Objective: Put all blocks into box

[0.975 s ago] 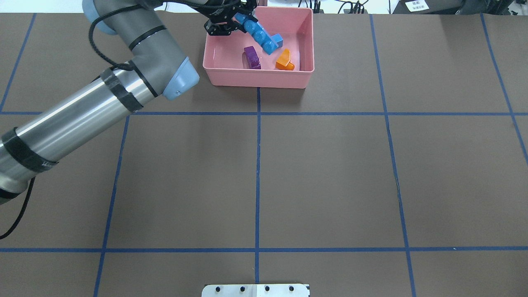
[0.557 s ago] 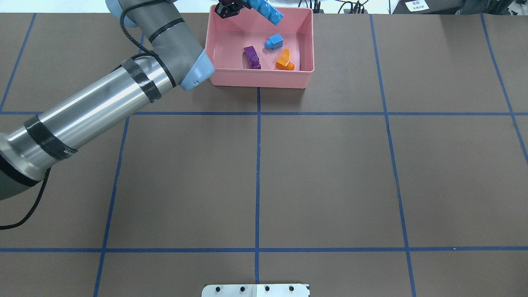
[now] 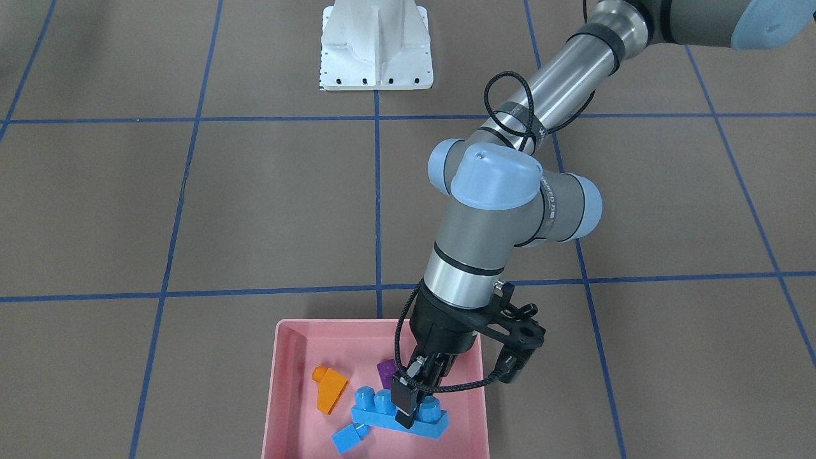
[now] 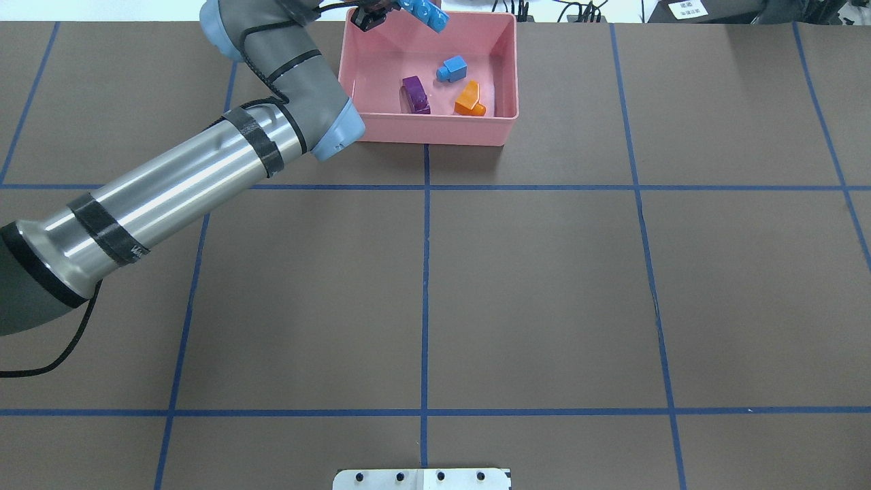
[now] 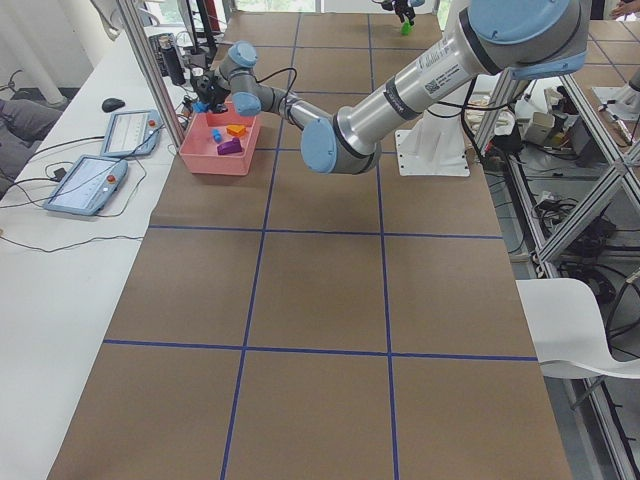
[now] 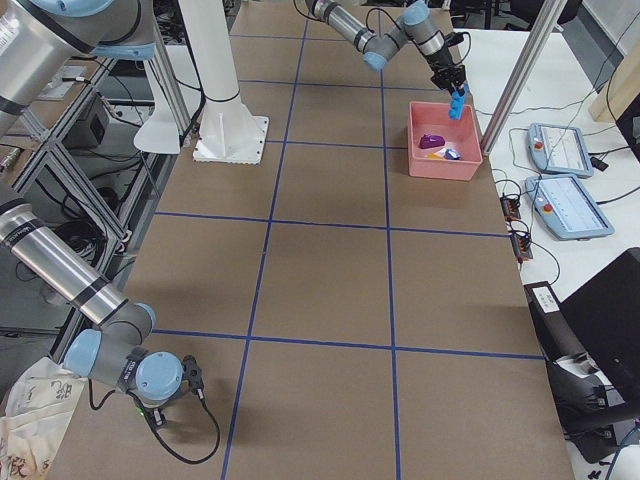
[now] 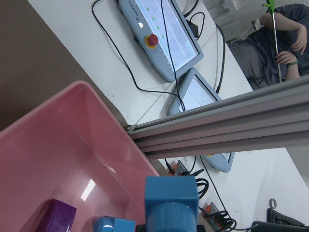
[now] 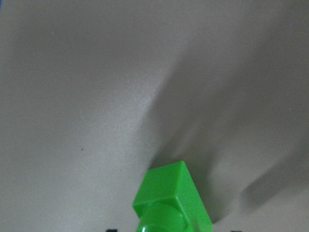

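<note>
The pink box [image 4: 429, 133] stands at the far middle of the table and also shows in the front view [image 3: 280, 382]. In it lie a purple block [image 4: 415, 94], an orange sloped block [image 4: 469, 99] and a small light-blue block [image 4: 452, 69]. My left gripper [image 3: 408, 408] is shut on the long light-blue block [image 3: 376, 408] and holds it tilted above the box's far side; the block also shows in the overhead view [image 4: 427, 12]. In the right wrist view the green block [image 8: 171, 198] sits on the table under my open right gripper [image 5: 405, 12], far off to the right.
A white base plate [image 3: 376, 44] sits at the robot's edge of the table. Beyond the box stand an aluminium frame post [image 7: 217, 125] and two teach pendants [image 7: 164, 38] on a white bench. Blue tape lines grid the brown table.
My left gripper has carried the long light-blue block away, from over the small light-blue block towards the box's far wall. The left elbow has swung right, nearer the box.
</note>
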{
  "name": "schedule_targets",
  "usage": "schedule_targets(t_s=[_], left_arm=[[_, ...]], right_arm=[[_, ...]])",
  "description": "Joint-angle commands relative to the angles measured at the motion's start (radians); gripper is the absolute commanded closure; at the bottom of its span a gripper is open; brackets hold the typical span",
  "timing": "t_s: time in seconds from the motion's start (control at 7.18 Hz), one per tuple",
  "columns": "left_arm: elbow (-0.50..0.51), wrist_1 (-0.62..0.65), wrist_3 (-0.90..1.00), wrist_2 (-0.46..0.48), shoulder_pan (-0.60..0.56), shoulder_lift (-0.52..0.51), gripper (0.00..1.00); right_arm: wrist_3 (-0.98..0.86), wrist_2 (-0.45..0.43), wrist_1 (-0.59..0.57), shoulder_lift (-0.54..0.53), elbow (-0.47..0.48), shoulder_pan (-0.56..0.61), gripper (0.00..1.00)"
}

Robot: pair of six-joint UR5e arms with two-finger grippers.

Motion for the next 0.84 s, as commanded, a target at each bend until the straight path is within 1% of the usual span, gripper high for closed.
schedule_targets(t_s=[0.0, 0.42, 0.56, 0.7], left_arm=[[0.015, -0.001, 0.001, 0.01, 0.027, 0.003, 1.0], [0.015, -0.001, 0.001, 0.01, 0.049, 0.004, 1.0], [0.015, 0.0, 0.0, 0.01, 0.049, 0.003, 0.9], [0.015, 0.0, 0.0, 0.01, 0.052, 0.001, 0.69]], right_arm=[[0.003, 0.002, 0.0, 0.005, -0.001, 0.0, 0.6], [0.004, -0.013, 0.0, 0.016, -0.001, 0.0, 0.94], [0.004, -0.012, 0.0, 0.019, -0.001, 0.002, 1.0], [0.004, -0.013, 0.002, 0.028, 0.01, 0.002, 1.0]])
